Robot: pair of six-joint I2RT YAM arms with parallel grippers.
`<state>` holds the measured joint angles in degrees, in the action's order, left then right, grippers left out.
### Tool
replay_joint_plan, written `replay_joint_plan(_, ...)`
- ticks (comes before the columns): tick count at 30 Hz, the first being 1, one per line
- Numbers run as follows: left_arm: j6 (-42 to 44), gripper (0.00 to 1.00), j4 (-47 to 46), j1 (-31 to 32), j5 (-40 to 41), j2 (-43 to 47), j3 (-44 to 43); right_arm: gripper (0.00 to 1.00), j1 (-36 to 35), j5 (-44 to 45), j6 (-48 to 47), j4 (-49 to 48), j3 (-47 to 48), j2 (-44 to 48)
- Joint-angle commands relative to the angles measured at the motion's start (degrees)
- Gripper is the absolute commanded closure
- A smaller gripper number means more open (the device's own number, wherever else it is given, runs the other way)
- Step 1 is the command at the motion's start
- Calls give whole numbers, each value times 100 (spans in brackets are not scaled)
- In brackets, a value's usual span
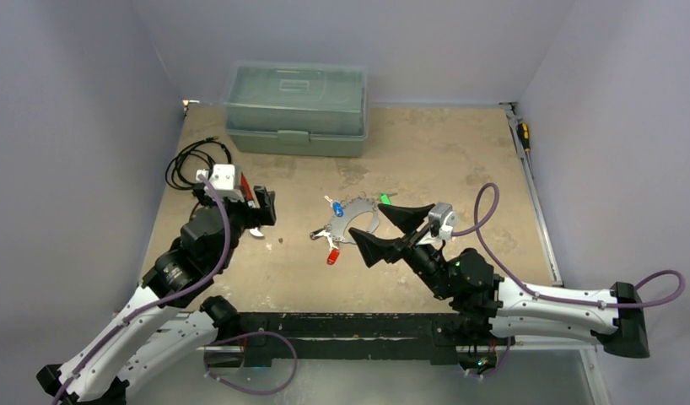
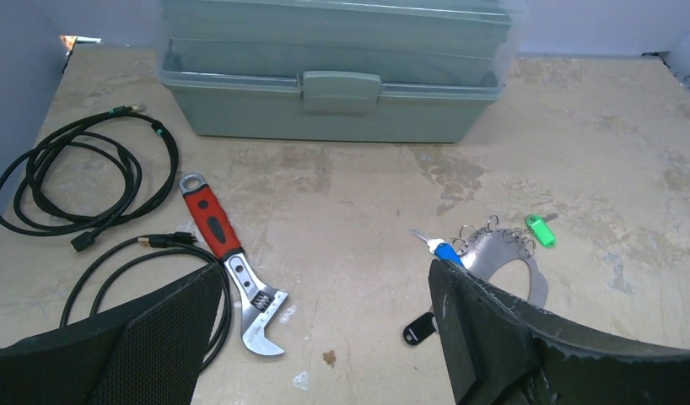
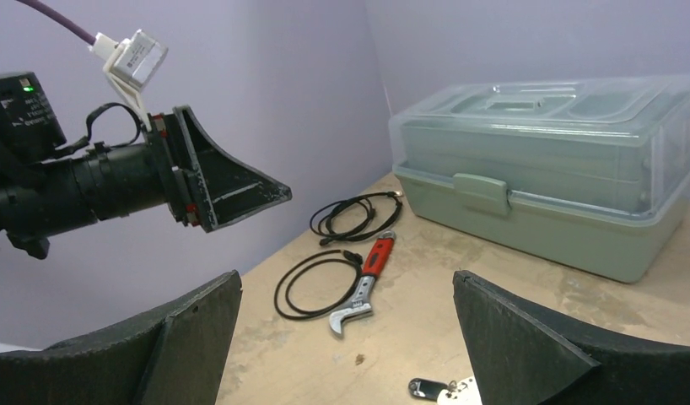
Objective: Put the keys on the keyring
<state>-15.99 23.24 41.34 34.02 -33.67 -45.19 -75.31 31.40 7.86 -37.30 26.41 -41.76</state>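
The keyring (image 1: 363, 224) is a thin grey metal hoop lying mid-table. Round it lie a blue key (image 1: 336, 208), a green key (image 1: 384, 199), a red key (image 1: 332, 256) and a black key (image 1: 318, 235). My right gripper (image 1: 366, 220) is open and empty, its fingers spread high above the table. In the right wrist view only the black key (image 3: 428, 388) and a bit of the hoop (image 3: 464, 395) show. My left gripper (image 1: 263, 209) is open and empty, off to the left of the keys. Its wrist view shows the hoop (image 2: 493, 253), the blue key (image 2: 447, 251), the green key (image 2: 540, 229) and the black key (image 2: 419, 329).
A red-handled wrench (image 2: 228, 253) and coiled black cables (image 2: 72, 177) lie under and beside the left gripper. A closed grey-green plastic toolbox (image 1: 295, 108) stands at the back. A screwdriver (image 1: 523, 135) lies along the right edge. Walls close in three sides.
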Motion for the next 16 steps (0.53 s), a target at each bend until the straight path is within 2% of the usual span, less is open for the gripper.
replay_joint_plan(1, -140, 8, -105, -195, -261, -30, -115, 1, -1, 23, 145, -44, 55, 136)
replay_joint_plan(16, -102, 11, -63, -265, -326, -87, -118, 1, -1, 29, 57, -248, 30, 112)
